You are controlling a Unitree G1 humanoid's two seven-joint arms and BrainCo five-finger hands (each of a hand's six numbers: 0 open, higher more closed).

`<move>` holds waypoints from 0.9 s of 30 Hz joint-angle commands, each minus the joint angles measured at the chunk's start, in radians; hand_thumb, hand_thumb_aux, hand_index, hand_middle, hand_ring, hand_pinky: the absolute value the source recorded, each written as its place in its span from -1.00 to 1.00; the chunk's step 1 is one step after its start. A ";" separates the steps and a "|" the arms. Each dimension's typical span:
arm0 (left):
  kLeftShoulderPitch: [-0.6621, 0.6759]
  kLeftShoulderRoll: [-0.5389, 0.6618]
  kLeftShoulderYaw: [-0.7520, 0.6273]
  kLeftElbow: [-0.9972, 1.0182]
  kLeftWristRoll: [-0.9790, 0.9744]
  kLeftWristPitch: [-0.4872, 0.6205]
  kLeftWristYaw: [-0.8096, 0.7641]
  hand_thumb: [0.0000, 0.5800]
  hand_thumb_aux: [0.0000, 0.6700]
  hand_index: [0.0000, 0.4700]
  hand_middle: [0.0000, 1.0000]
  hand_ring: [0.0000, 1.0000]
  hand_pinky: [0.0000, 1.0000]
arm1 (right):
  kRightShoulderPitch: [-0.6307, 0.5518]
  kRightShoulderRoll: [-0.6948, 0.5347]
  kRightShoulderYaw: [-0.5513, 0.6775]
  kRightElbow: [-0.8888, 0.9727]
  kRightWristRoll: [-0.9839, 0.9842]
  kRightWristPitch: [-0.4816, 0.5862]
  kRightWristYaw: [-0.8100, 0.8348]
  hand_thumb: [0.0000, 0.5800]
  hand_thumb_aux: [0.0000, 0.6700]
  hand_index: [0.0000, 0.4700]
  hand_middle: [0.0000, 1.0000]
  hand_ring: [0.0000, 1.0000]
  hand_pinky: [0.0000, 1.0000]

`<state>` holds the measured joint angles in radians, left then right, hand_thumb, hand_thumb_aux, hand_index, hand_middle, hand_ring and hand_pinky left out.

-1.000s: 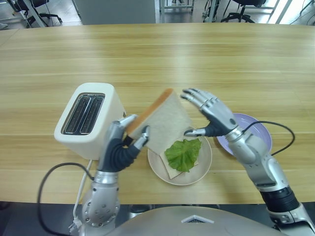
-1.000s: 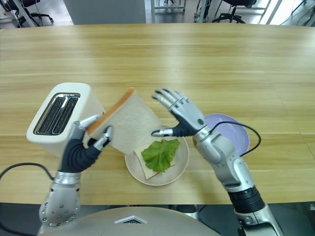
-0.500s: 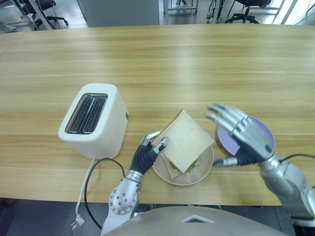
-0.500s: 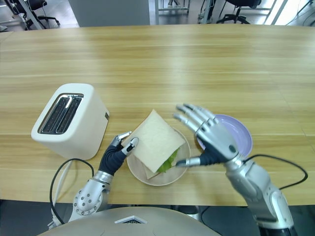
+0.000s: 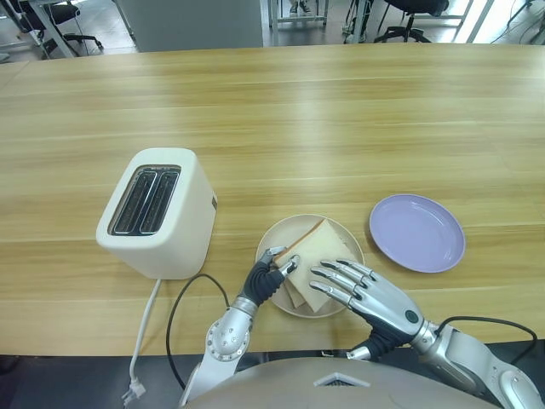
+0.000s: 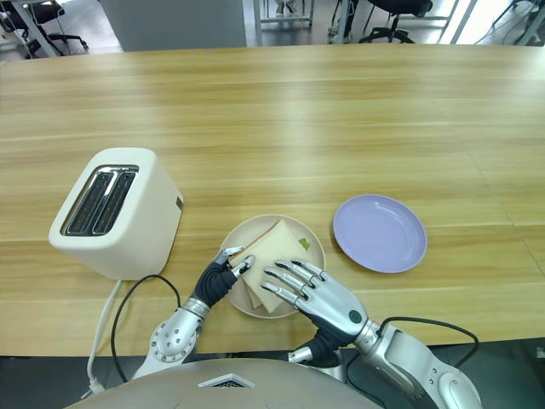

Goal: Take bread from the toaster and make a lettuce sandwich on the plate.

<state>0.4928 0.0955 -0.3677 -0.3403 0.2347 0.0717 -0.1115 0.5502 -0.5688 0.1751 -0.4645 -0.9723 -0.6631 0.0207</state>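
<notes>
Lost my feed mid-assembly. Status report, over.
Left hand pinching top slice at its left corner. Right hand open, hovering over near edge of plate. Stack complete, lettuce peeking out. Nothing in the way.

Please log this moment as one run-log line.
top slice: on beige plate | left hand: pinching its corner | right hand: open, over slice's near edge

Your silver arms
Your left hand (image 5: 266,279) is black-palmed on a silver forearm (image 5: 224,337) dotted with screw holes; your right hand (image 5: 375,298) is glossy silver, black-jointed, a black cable (image 5: 481,319) looping at its wrist.
</notes>
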 commanded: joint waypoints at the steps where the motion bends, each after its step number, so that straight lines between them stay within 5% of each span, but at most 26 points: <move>1: -0.039 0.019 -0.020 0.036 0.087 0.024 0.035 1.00 1.00 0.96 1.00 1.00 1.00 | -0.038 0.018 0.046 0.042 -0.066 0.048 0.031 -1.00 -1.00 -1.00 -1.00 -1.00 -1.00; 18: -0.133 0.096 -0.035 0.057 0.401 0.072 0.161 1.00 1.00 0.96 1.00 1.00 1.00 | -0.213 0.058 0.272 0.174 -0.170 0.272 0.296 -1.00 -1.00 -1.00 -1.00 -1.00 -1.00; 19: -0.134 0.104 -0.032 0.043 0.432 0.070 0.176 0.77 0.33 0.30 0.94 0.94 0.94 | -0.219 0.060 0.283 0.178 -0.171 0.280 0.301 -1.00 -1.00 -1.00 -1.00 -1.00 -1.00; 20: -0.131 0.109 -0.026 0.025 0.452 0.072 0.186 0.71 0.24 0.21 0.56 0.56 0.56 | -0.225 0.060 0.294 0.184 -0.171 0.288 0.314 -1.00 -1.00 -1.00 -1.00 -1.00 -1.00; 21: -0.127 0.113 -0.018 0.003 0.480 0.072 0.205 -0.60 -0.79 -0.79 -0.49 -0.49 -0.49 | -0.230 0.059 0.303 0.190 -0.166 0.294 0.323 -1.00 -1.00 -1.00 -1.00 -1.00 -1.00; 22: -0.124 0.119 -0.006 -0.028 0.510 0.069 0.225 -1.00 -1.00 -1.00 -1.00 -1.00 -1.00 | -0.234 0.058 0.310 0.193 -0.165 0.299 0.324 -1.00 -1.00 -1.00 -1.00 -1.00 -1.00; 27: -0.094 0.121 0.088 -0.210 0.524 0.004 0.294 -1.00 -1.00 -1.00 -1.00 -1.00 -1.00 | -0.248 0.043 0.337 0.206 -0.160 0.319 0.326 -1.00 -1.00 -1.00 -1.00 -1.00 -1.00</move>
<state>0.3930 0.2189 -0.3149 -0.4700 0.7566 0.1094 0.1504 0.2783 -0.4993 0.4757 -0.3427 -1.1222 -0.3584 0.2851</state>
